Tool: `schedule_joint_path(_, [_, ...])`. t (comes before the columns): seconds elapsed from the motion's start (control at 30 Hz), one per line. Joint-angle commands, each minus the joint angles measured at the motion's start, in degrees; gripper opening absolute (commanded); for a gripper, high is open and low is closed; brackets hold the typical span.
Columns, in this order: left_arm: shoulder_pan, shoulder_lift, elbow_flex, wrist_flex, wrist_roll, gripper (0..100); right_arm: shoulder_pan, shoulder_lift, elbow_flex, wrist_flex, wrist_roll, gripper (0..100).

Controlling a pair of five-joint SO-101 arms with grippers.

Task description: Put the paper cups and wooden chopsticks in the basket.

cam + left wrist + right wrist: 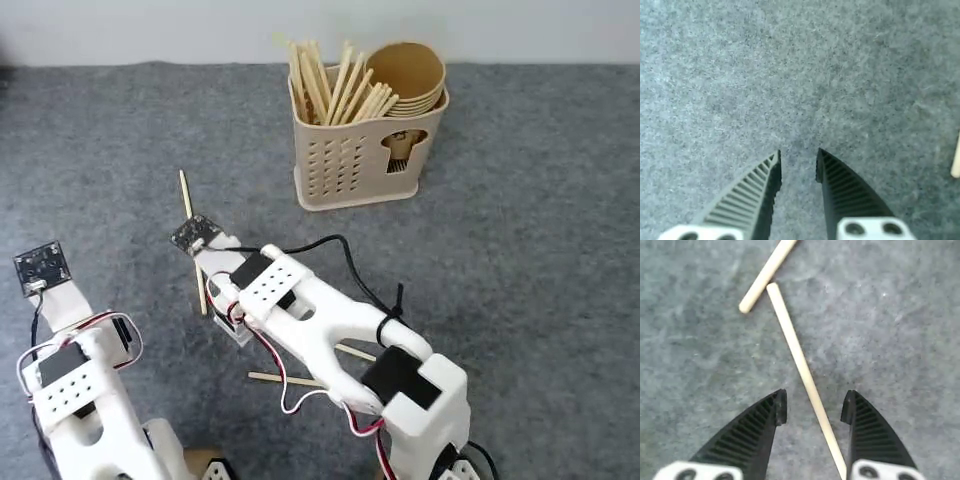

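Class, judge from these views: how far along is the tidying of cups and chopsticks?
Done: cups and many chopsticks stand in the basket. In hand: nothing gripped; the right gripper, jaws open, straddles one chopstick on the carpet. Left: that chopstick, a second stick by its end, and another stick near the right arm. The left gripper hangs open over bare carpet.

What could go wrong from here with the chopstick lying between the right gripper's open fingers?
1. The chopstick lies slanted inside the open right gripper, so closing might roll or pivot it rather than pinch it.
2. A second chopstick ends almost against its far tip, so a lift may knock that one aside.
3. The basket is already crowded with standing chopsticks that lean outward, which might block a clean drop.
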Motion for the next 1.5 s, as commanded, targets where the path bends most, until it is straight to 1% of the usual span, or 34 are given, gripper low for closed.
schedule_joint_path(0.0, [0.09,-0.18,-0.31,-1.05,-0.53,11,-0.13,1.27,0.35,-3.47,-0.09,15.4])
schedule_joint_path(0.13, [0.09,-0.18,-0.31,-1.05,-0.53,11,-0.13,4.18,0.09,-5.67,-0.09,0.9])
schedule_joint_path(0.23, [0.09,-0.18,-0.31,-1.05,-0.53,11,0.66,3.03,0.18,-5.58,-0.09,2.0])
schedule_joint_path(0.3, [0.09,-0.18,-0.31,-1.05,-0.53,11,1.98,1.10,0.35,-4.79,-0.09,0.6])
schedule_joint_path(0.47, [0.09,-0.09,-0.31,-1.05,-0.53,11,6.02,-7.78,0.09,2.42,0.00,0.9])
schedule_joint_path(0.6, [0.09,-0.09,-0.31,-1.05,-0.53,11,10.68,-17.98,0.09,6.99,4.57,0.9])
schedule_joint_path(0.7, [0.09,-0.09,-0.31,-1.05,-0.53,11,14.29,-26.24,0.09,7.43,6.59,0.8])
schedule_joint_path(0.8, [0.09,-0.18,-0.31,-1.05,-0.53,11,16.40,-33.89,0.00,6.64,9.14,0.8])
schedule_joint_path(0.97, [0.09,-0.18,-0.31,-1.05,-0.53,11,18.07,-43.47,0.00,-1.27,10.11,0.8])
schedule_joint_path(1.17, [0.09,-0.18,-0.31,-1.05,-0.53,11,18.33,-48.22,0.35,-16.66,9.67,0.8])
schedule_joint_path(1.23, [0.09,-0.18,-0.31,-1.05,-0.53,11,19.65,-48.22,0.26,-23.16,9.67,0.8])
schedule_joint_path(1.33, [0.09,-0.18,-0.31,-1.05,-0.53,11,21.67,-47.69,0.44,-36.00,9.76,0.8])
schedule_joint_path(1.47, [0.09,-0.18,-0.31,-1.05,-0.53,11,25.45,-43.65,0.09,-51.38,10.02,0.8])
